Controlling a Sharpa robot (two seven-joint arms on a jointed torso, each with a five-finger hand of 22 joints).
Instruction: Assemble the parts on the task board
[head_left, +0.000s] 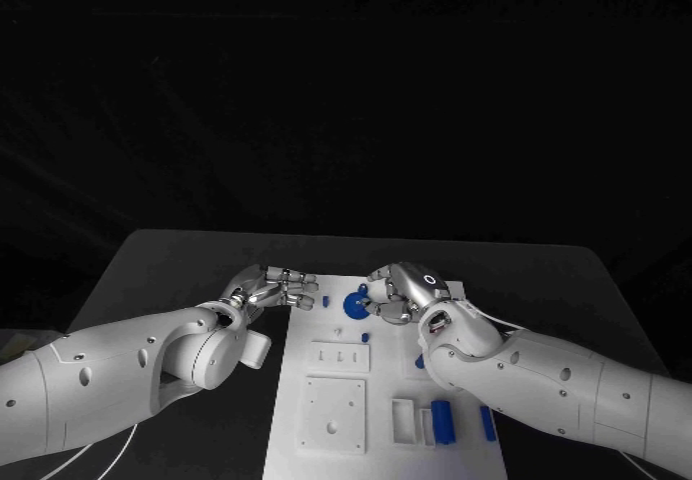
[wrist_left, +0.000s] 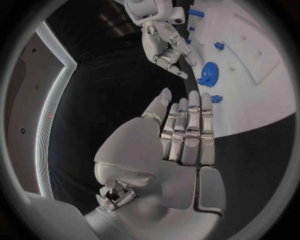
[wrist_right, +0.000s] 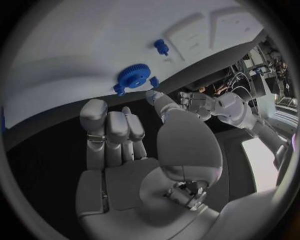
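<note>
The white task board (head_left: 335, 400) lies in the middle of the table. A blue gear (head_left: 356, 307) sits at its far end, with a small blue peg (head_left: 326, 300) to its left and another peg (head_left: 365, 338) nearer to me. My right hand (head_left: 404, 290) hovers just right of the gear (wrist_right: 133, 76), fingers half bent, holding nothing. My left hand (head_left: 274, 288) is off the board's far left corner, beside the gear (wrist_left: 207, 75); its fingers (wrist_left: 187, 130) lie straight side by side, thumb apart, and it is empty. In the left wrist view my right hand (wrist_left: 165, 47) hangs above the gear.
Several blue pieces (head_left: 443, 420) lie at the board's near right end beside a white block (head_left: 405, 420). White square plates (head_left: 335, 412) with holes sit on the near left part. The black table (head_left: 173, 260) extends on both sides of the board.
</note>
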